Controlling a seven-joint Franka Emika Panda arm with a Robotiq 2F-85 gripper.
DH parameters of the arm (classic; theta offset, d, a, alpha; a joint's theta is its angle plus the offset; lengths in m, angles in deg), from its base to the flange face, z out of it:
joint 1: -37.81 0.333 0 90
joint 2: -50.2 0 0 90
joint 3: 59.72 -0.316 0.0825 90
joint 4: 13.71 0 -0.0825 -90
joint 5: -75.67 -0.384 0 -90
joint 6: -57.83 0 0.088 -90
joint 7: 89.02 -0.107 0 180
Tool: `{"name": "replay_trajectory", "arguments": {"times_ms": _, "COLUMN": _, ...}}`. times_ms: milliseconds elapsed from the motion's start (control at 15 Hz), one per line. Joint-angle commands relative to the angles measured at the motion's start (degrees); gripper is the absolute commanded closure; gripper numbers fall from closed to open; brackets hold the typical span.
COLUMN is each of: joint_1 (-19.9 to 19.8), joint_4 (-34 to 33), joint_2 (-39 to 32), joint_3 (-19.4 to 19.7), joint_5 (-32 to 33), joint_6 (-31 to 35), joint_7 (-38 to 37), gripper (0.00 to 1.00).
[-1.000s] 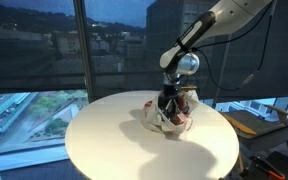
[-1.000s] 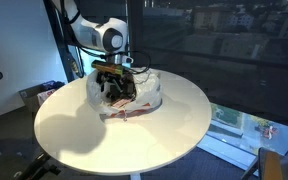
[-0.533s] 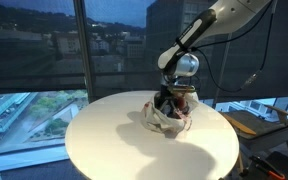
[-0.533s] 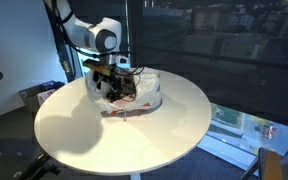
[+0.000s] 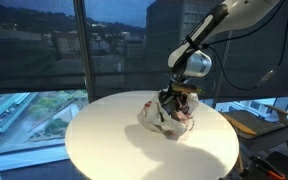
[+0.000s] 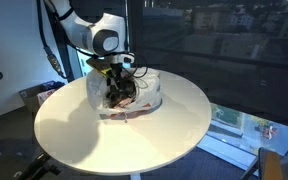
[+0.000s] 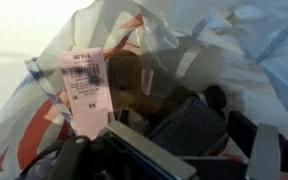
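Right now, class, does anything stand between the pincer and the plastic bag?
Nothing visible does. The open pincer hovers right at the plastic bag on the table; the wrist view shows its film and, inside, a pink tag, a brown thing and a dark thing.

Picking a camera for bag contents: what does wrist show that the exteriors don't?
Wrist only: the print on a pink tag, a brown thing and a dark thing inside the bag.
Exteriors only: the round table, the arm, the windows, and where the bag lies on the table.
Both: the white bag with red print, and the open gripper at its mouth.
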Motion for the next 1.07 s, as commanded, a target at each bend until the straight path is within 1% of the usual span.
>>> {"name": "replay_trajectory", "arguments": {"times_ms": 0, "joint_1": -1.7, "joint_4": 1.1, "joint_2": 0.3, "joint_3": -1.1, "joint_5": -5.7, "joint_6": 5.5, "joint_7": 0.6, "gripper": 0.0}}
{"name": "replay_trajectory", "arguments": {"times_ms": 133, "joint_1": -2.2, "joint_4": 0.3, "joint_2": -1.2, "joint_3": -1.6, "joint_5": -8.1, "joint_6": 8.3, "joint_7": 1.4, "gripper": 0.0}}
{"name": "replay_trajectory", "arguments": {"times_ms": 267, "joint_1": -2.2, "joint_4": -0.1, "joint_2": -2.2, "joint_3": -1.6, "joint_5": -8.8, "joint_6": 10.7, "joint_7": 0.7, "gripper": 0.0}}
{"name": "replay_trajectory", "arguments": {"times_ms": 467, "joint_1": -2.9, "joint_4": -0.8, "joint_2": -3.9, "joint_3": -2.4, "joint_5": -10.2, "joint_6": 11.8, "joint_7": 0.9, "gripper": 0.0}}
{"name": "replay_trajectory", "arguments": {"times_ms": 867, "joint_1": -1.9, "joint_4": -2.9, "joint_2": -8.1, "joint_3": -1.3, "joint_5": -8.0, "joint_6": 15.5, "joint_7": -0.6, "gripper": 0.0}}
{"name": "replay_trajectory", "arguments": {"times_ms": 933, "joint_1": -1.6, "joint_4": -3.0, "joint_2": -8.4, "joint_3": -1.0, "joint_5": -7.3, "joint_6": 16.3, "joint_7": -0.7, "gripper": 0.25}}
{"name": "replay_trajectory", "arguments": {"times_ms": 1000, "joint_1": -1.7, "joint_4": -3.1, "joint_2": -8.7, "joint_3": -1.0, "joint_5": -7.1, "joint_6": 17.0, "joint_7": -0.6, "gripper": 0.26}}
